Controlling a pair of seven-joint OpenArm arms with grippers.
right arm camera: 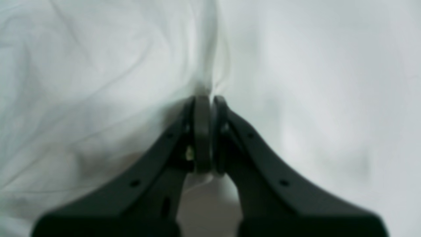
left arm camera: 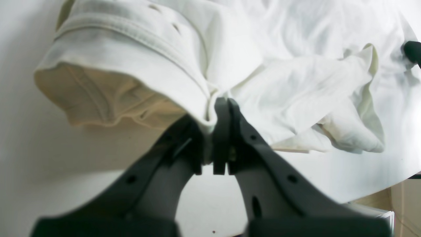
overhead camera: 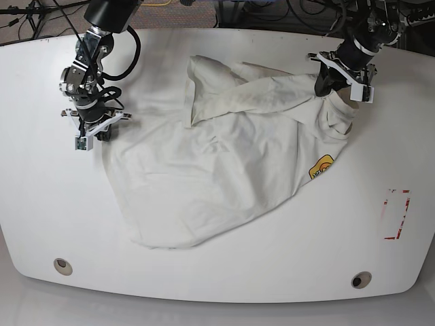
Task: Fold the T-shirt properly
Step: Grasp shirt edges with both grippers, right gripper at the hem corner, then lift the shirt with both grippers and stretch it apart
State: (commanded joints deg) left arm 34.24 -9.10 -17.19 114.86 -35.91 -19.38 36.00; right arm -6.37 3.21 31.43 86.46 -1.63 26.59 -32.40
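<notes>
The right wrist view is soft throughout: the T-shirt [right arm camera: 98, 82] reads only as pale blurred folds, and which part of it sits between the right gripper [right arm camera: 210, 98] fingers cannot be told. In the left wrist view the left gripper [left arm camera: 218, 105] body is cut off by the bottom edge, and a dark object [left arm camera: 412, 52] at the right edge is cropped, possibly the other arm. In the base view the logo patch [overhead camera: 321, 166] lettering is too small to read.
</notes>
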